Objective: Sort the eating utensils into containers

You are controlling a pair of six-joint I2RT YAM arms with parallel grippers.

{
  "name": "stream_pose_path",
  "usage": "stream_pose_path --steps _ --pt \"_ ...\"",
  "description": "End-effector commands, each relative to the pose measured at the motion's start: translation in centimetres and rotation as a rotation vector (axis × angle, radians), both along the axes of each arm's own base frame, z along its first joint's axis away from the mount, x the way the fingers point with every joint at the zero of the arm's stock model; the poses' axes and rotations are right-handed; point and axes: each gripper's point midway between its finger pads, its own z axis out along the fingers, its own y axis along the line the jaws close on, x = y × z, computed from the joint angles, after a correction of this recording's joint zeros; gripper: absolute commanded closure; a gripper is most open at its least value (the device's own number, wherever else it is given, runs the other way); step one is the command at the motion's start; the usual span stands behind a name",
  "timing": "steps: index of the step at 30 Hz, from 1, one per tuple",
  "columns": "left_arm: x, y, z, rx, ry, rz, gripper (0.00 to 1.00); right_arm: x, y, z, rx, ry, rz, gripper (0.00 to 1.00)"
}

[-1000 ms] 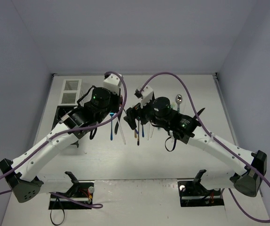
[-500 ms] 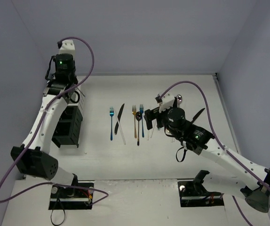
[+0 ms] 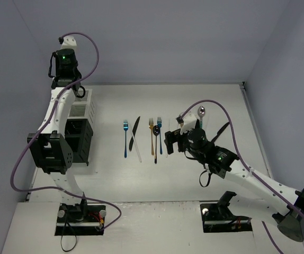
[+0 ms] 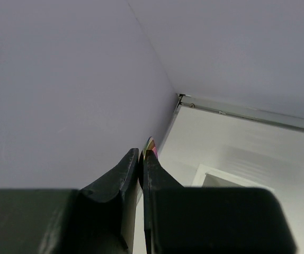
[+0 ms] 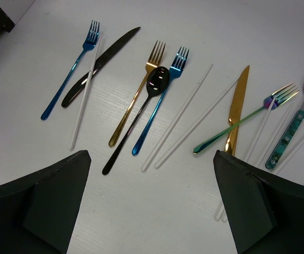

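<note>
L gripper [image 4: 141, 157] is up high at far left, above the caddies [image 3: 79, 138], roughly over the white caddy [image 3: 83, 107]. Jaws pinched tight on a thin rainbow piece [image 4: 151, 146]. Only its tip shows, so can't tell fork/spoon/knife. L wrist cam has a pale rim corner just right of the fingers, prob that caddy. Can't confirm the piece is over the opening: arm blocks top cam.

R gripper [image 5: 151, 159] is spread wide, empty, hovering over the utensils [image 3: 153, 140] on the table [image 3: 109, 174]. It's by far the nearer arm for these. All lie ahead of the jaws, long axes running away from the wrist cam, slightly fanned.
- Nearest jaw centre: two chopsticks [image 5: 181, 114], side by side.
- Black spoon [image 5: 136, 120] sits betw gold fork [image 5: 137, 95] and mid blue fork [image 5: 160, 103]. Bowl looks to touch both, so likely a crowded pick.
- Rainbow fork [image 5: 237, 124] crosses the gold knife [image 5: 238, 103].
- Teal spoon [image 5: 288, 132] is cut off at frame edge.
- More chopsticks near the R finger, count unclear.
</note>
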Motion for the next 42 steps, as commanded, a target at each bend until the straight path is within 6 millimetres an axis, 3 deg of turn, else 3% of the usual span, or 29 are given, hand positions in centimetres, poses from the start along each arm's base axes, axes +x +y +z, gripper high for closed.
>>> stream_pose_path --steps 1,7,11,13,15,18,21,23,29,33,34,36,38,42 --pt "0.9 -0.1 4.8 0.023 -0.153 -0.027 1.00 0.4 0.2 1.4 0.056 -0.037 -0.014 0.00" --pt "1.5 -0.3 -0.1 -0.025 -0.113 -0.030 1.00 1.0 -0.5 0.7 0.036 -0.028 -0.065 0.00" --pt "1.5 -0.5 -4.9 -0.064 -0.035 -0.020 0.99 1.7 -1.4 1.0 0.032 -0.033 -0.106 0.00" --pt "1.5 -0.2 -6.2 -0.071 -0.017 -0.004 0.96 2.0 -2.0 1.1 0.033 -0.034 -0.135 0.00" --pt "1.3 0.0 -7.0 -0.096 -0.016 0.006 0.85 2.4 -2.9 1.2 0.030 -0.041 -0.182 0.00" --pt "1.1 -0.2 -6.7 -0.123 -0.030 0.005 0.73 3.3 -4.8 1.1 0.031 -0.036 -0.271 0.00" --pt "0.4 -0.6 -4.5 -0.147 -0.077 -0.017 0.43 5.1 -8.1 0.5 0.008 -0.008 -0.415 0.00" --pt "-0.4 -0.9 -2.2 -0.165 -0.121 -0.032 0.35 6.0 -9.2 -0.3 -0.017 0.031 -0.469 0.01" --pt "-4.5 -2.8 3.0 -0.299 -0.167 -0.095 0.18 9.9 -13.9 -3.2 0.024 0.173 -0.650 0.16" --pt "-8.1 -5.5 5.2 -0.405 -0.160 -0.185 0.15 12.5 -14.8 -5.9 -0.010 0.255 -0.692 0.27" --pt "-9.0 -5.8 5.4 -0.429 -0.158 -0.188 0.15 12.9 -14.9 -5.6 -0.006 0.249 -0.698 0.30" --pt "-11.1 -8.7 5.4 -0.527 -0.138 -0.290 0.15 14.2 -15.1 -7.4 -0.035 0.292 -0.714 0.34" --pt "-13.1 -10.1 4.8 -0.558 -0.119 -0.338 0.15 15.0 -15.4 -8.6 -0.046 0.320 -0.728 0.36" --pt "-18.2 -15.0 0.2 -0.635 0.015 -0.496 0.15 16.4 -15.8 -11.1 -0.082 0.372 -0.743 0.49"
